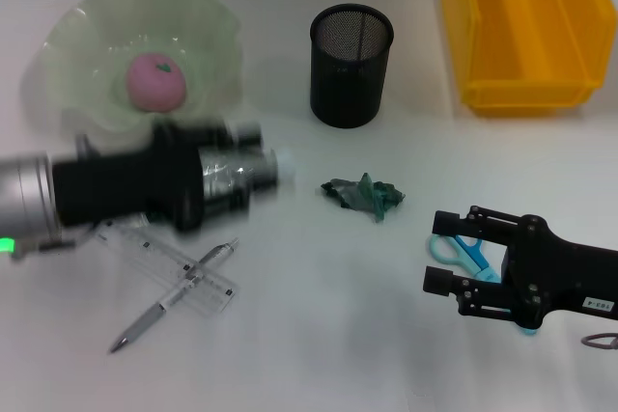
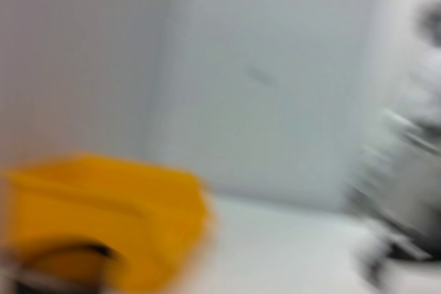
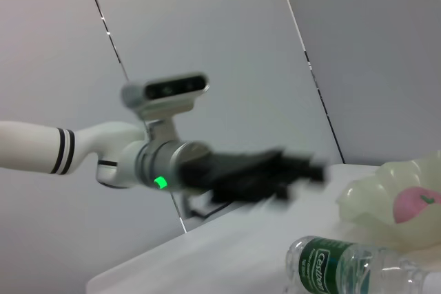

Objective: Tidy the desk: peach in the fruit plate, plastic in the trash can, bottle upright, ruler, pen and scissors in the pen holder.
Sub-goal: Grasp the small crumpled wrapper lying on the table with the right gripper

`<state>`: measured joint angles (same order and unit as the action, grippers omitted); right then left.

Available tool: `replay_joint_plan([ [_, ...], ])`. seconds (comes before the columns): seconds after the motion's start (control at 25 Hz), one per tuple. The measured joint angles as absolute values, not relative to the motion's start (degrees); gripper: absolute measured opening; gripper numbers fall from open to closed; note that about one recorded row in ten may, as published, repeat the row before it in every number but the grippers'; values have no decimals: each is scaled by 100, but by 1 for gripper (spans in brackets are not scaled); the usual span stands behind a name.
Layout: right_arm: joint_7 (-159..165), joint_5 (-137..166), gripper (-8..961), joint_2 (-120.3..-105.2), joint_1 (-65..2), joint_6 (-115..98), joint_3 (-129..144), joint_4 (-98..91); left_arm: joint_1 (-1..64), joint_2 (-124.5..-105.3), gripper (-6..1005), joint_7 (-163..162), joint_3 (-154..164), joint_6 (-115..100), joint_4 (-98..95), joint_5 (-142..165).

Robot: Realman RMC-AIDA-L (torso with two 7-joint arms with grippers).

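A pink peach (image 1: 156,82) lies in the green glass fruit plate (image 1: 82,36). Crumpled green plastic (image 1: 364,195) rests mid-table. The clear bottle (image 1: 273,172) lies on its side, its green label showing in the right wrist view (image 3: 324,266). My left gripper (image 1: 227,176), blurred with motion, hovers just above the bottle (image 3: 275,173). A clear ruler (image 1: 179,262) lies crossed by a silver pen (image 1: 169,301). My right gripper (image 1: 439,251) stands open over the handles of the blue scissors (image 1: 454,248). The black mesh pen holder (image 1: 351,84) stands at the back.
A yellow bin (image 1: 526,31) sits at the back right, and shows blurred in the left wrist view (image 2: 103,218). The fruit plate and peach appear beyond the bottle (image 3: 406,201). Bare white table lies along the front middle.
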<state>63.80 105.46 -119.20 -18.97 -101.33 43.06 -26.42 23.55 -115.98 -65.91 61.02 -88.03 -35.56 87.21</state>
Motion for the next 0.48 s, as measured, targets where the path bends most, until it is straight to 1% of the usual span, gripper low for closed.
replay_joint_plan([
  [0.12,6379,10546,744,-11914,-1892,-10080,4306,-2610,2352,-11601,466,-6693,6093,-9367,-3718,9713],
  [0.16,6378,10546,744,-11913,-1892,-10055,4306,-2602,2342,-11691,466,-6861,6042,-9560,-3777,10404],
  [0.36,6378,10546,744,-11910,-1895,-10024,4306,-2606,2343,-11724,465,-7007,6033,-9558,-3759,10541],
  [0.4,6380,10546,744,-11910,-1900,-10010,4294,-2633,2358,-11768,465,-6990,6031,-9516,-3765,10559],
  [0.48,6418,10546,744,-11910,-1907,-9989,4280,-2643,2357,-11786,464,-6975,6030,-9507,-3784,10559],
])
